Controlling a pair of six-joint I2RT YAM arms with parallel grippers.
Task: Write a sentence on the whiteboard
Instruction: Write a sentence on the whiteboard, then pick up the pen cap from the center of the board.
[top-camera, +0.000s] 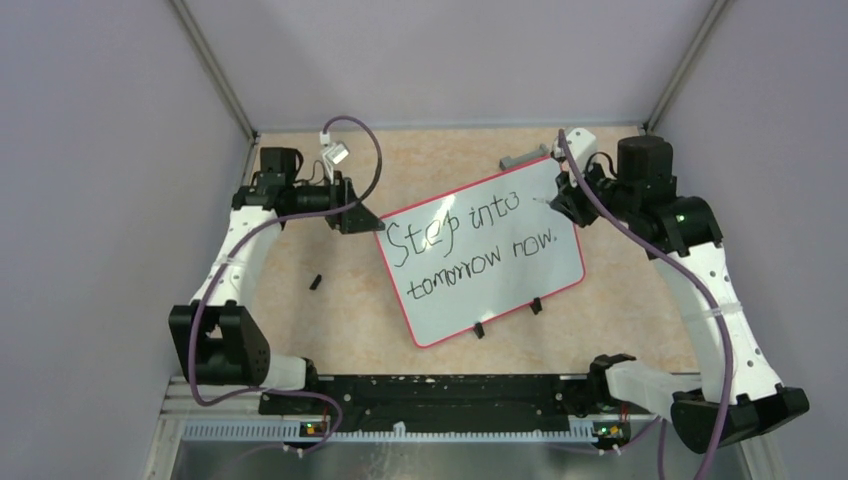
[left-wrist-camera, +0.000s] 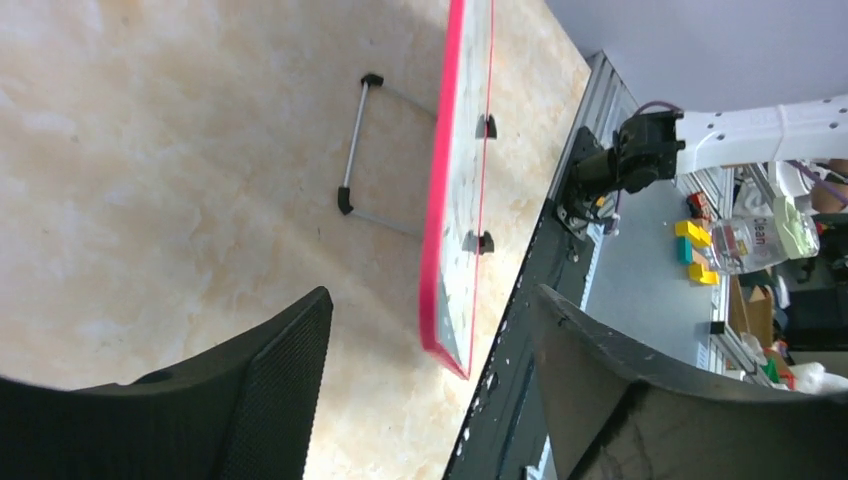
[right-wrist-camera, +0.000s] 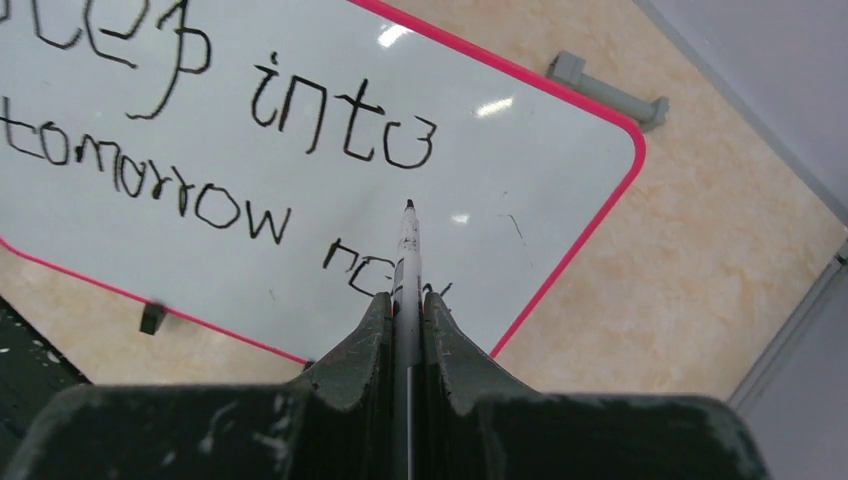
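Whiteboard (top-camera: 470, 312) sits mid-frame in top view, tilted, on the tabletop (top-camera: 450, 160). Left wrist view shows it propped up on a wire stand (left-wrist-camera: 350, 150) behind it.

The sentence (top-camera: 470, 245) fills two lines: "Step into" above, "tomorrow now." below, w/ a full stop at the end. Reads complete, so writing looks done, as far as can be judged.

Right claw (right-wrist-camera: 406, 305), at right of top view near the board's upper-right corner, is clamped tight on a marker (right-wrist-camera: 406, 240). In right wrist view the tip points at bare white just below the "o" of "into", above "now". Can't tell if the tip touches the board.

Left claw (left-wrist-camera: 432, 300) is in upper left of top view, just beside the board's upper-left corner. Its fingers are spread wide w/ nothing between them and aren't touching the board.

Prob. left to do: get the marker clear of the board and maybe cap it or put it down. A small black piece (top-camera: 316, 282) lies on the tabletop left of the board, poss. the cap but too small to tell. A grey bar (right-wrist-camera: 607, 88) lies beyond the board's top edge.
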